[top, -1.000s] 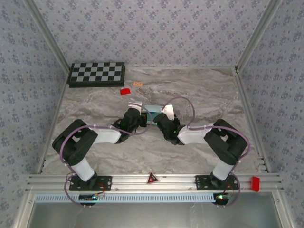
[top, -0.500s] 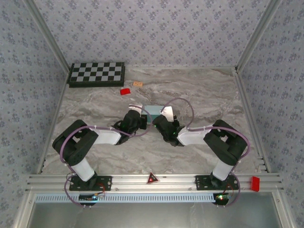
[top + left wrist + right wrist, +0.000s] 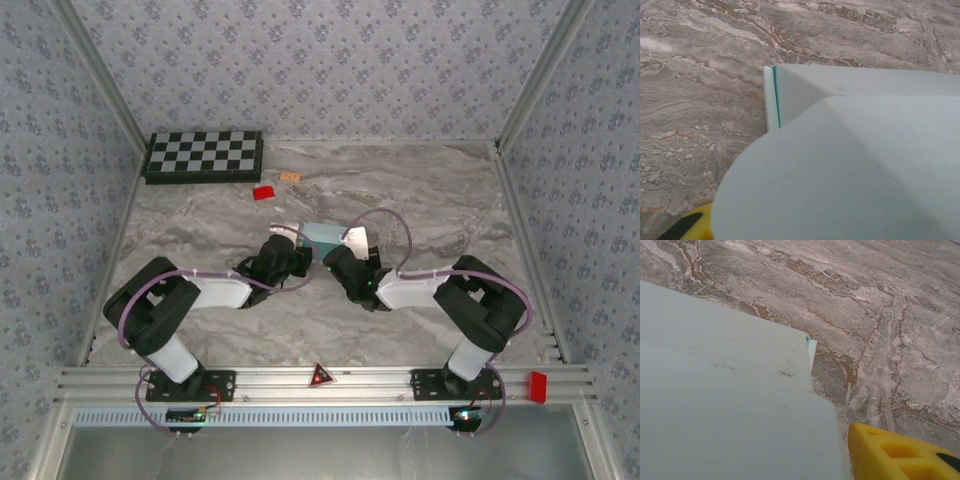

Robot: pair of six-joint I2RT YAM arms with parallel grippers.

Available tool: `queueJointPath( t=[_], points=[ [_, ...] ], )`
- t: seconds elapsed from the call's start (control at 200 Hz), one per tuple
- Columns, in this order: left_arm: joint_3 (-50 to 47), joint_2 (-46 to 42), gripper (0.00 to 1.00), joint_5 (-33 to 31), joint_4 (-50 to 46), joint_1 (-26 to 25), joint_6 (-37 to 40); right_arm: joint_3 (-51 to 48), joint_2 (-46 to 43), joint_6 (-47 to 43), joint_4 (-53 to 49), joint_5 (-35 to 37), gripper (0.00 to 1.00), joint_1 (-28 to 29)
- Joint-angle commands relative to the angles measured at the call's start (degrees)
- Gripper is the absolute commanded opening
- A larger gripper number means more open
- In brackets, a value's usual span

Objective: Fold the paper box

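The paper box, pale aqua card partly folded, lies mid-table between both arms. My left gripper sits at its left edge and my right gripper at its near right. In the left wrist view the paper box lies over the jaws, with one yellow fingertip showing far off at the lower left. The right wrist view has the paper box across the left and one yellow fingertip well off to the right. Both pairs of jaws stand apart.
A checkerboard lies at the back left. A small red block and a tan chip sit just right of it. A red triangle marker and a red tag are on the front rail.
Both grippers have opened and drawn back a little toward the near edge. The box stays between them.
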Motion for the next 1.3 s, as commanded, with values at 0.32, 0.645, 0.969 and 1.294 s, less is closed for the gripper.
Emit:
queueJointPath(
  t=[0.32, 0.645, 0.969, 1.294],
  points=[
    [-2.24, -8.29, 0.56, -3.83, -4.93, -1.21, 2.68, -2.38, -6.05, 2.33, -5.08, 1.62, 0.65, 1.79],
    [-4.41, -15.06, 0.62, -9.19, -11.53, -1.78, 4.81, -5.21, -11.85, 1.71, -10.65, -0.53, 0.71, 2.34],
    [1.87, -17.02, 0.68, -28.54, -32.67, 0.66, -6.02, -5.88, -16.73, 7.69, -22.49, 1.96, 0.70, -1.39],
    [10.44, -15.09, 0.69, -8.75, -32.50, 9.09, -2.93, -0.08, -19.49, 3.82, -25.56, -9.68, 0.68, -11.85]
  ],
)
